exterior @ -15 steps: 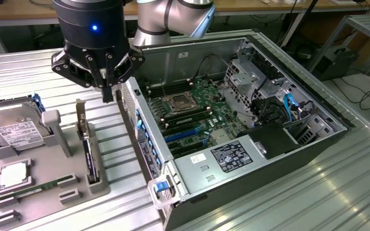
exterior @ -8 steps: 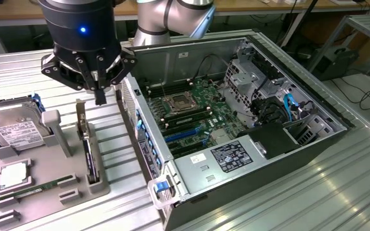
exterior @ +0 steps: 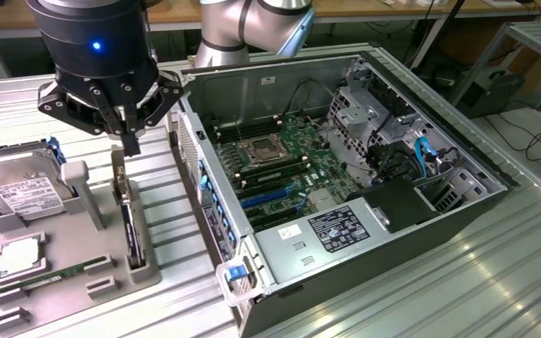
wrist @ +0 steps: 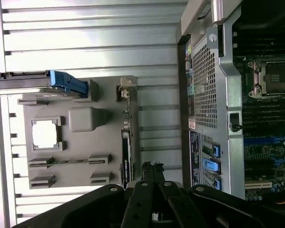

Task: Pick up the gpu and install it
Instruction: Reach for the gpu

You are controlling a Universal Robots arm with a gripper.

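The gpu (exterior: 127, 215) stands on its edge in a slot of the grey holder tray (exterior: 92, 243), a thin dark card with its silver bracket at the far end. In the wrist view the gpu (wrist: 125, 142) runs along the tray's edge, its bracket toward the hard drive's side. My gripper (exterior: 132, 146) hangs just above the card's bracket end, a little off to the side toward the computer case. Its fingers (wrist: 152, 167) are pressed together with nothing between them.
The tray also holds a silver hard drive (exterior: 22, 189), a CPU (exterior: 22, 255) and a green memory stick (exterior: 50, 276). At the exterior view's right lies the open computer case (exterior: 411, 232), with motherboard (exterior: 284, 165) and blue slots (exterior: 265, 198). Ribbed metal table (exterior: 496, 282) all around.
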